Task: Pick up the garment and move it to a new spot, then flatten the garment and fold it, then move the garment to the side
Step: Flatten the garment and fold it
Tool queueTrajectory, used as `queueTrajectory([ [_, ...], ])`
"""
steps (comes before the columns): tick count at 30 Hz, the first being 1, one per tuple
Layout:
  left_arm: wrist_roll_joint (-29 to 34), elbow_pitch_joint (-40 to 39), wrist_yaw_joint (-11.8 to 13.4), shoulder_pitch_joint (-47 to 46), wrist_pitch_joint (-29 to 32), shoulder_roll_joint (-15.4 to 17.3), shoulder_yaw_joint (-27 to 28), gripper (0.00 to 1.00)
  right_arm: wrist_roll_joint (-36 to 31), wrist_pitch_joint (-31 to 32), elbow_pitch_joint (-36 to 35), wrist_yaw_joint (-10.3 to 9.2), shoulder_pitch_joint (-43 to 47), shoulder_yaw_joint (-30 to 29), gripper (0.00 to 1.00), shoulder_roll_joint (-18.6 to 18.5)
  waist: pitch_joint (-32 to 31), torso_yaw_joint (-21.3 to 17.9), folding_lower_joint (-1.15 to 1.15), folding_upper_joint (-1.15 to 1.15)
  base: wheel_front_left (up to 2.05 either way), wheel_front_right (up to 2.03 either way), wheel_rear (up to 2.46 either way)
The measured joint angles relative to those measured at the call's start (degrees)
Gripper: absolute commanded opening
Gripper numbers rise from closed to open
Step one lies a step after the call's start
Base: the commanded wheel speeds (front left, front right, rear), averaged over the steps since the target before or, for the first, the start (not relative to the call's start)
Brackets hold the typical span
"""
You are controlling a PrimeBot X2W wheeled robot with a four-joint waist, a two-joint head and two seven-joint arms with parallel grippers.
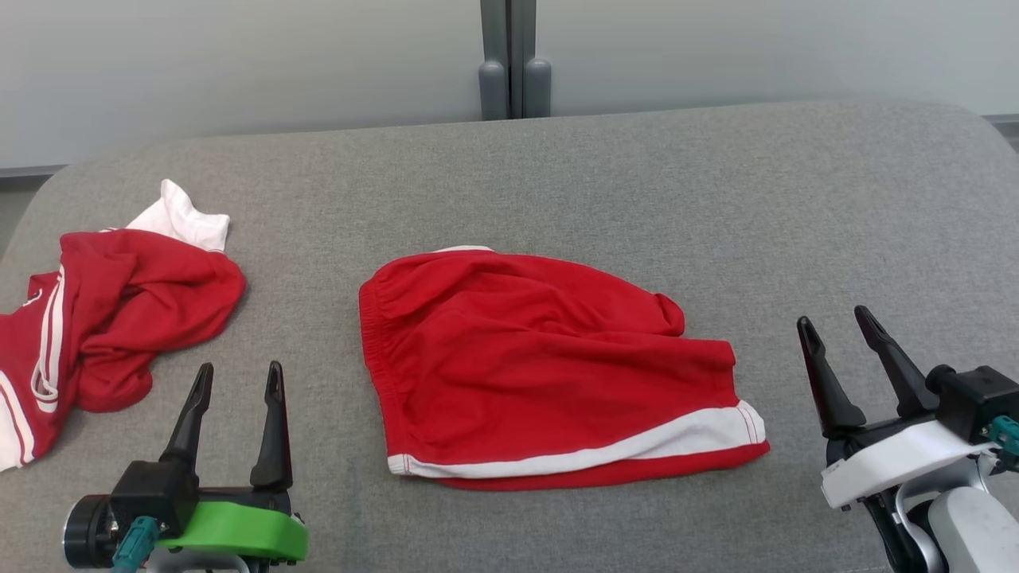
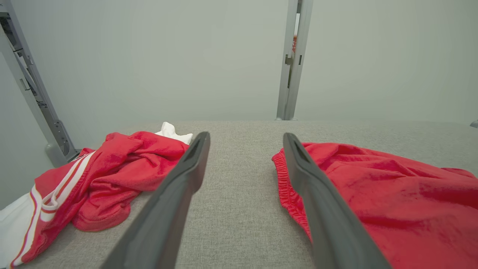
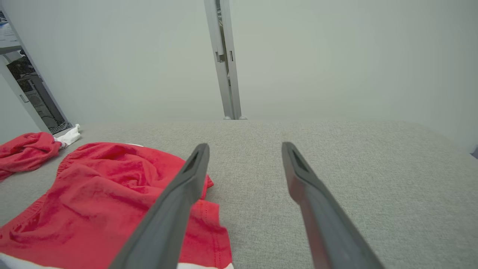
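Two bits of red clothing are out on the grey table (image 1: 716, 183). Far left is a crumpled red-and-white garment (image 1: 135, 310), bunched up near the edge. Just beside it hovers the left gripper (image 1: 240, 368), fingers spread apart with nothing in them. Dead centre are the red shorts (image 1: 541, 358), lying fairly flat, waistband facing left, white stripe along the near hem. Off to their right the right gripper (image 1: 834, 317) is wide apart too, empty, clear of the cloth.

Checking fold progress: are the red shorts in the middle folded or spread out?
Spread out, loosely: the red shorts lie rumpled, a red layer showing beneath the white-trimmed hem.
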Motion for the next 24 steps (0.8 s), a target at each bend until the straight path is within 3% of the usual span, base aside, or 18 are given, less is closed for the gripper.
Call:
queueTrajectory([
  [12,0.2,0.0,-0.1,2.8,0.0,1.5,1.4,1.0,-5.1,0.0,-8.3,0.0,8.4,-4.5,1.0,4.8,-3.1,-0.1,0.0,0.0,0.0,0.0,0.0],
  [24,0.1,-0.1,-0.1,5.4,0.0,2.0,2.5,1.0,-6.2,-0.1,-10.3,0.0,13.5,-7.3,1.0,7.3,-5.0,-0.6,0.0,0.0,0.0,0.0,0.0],
])
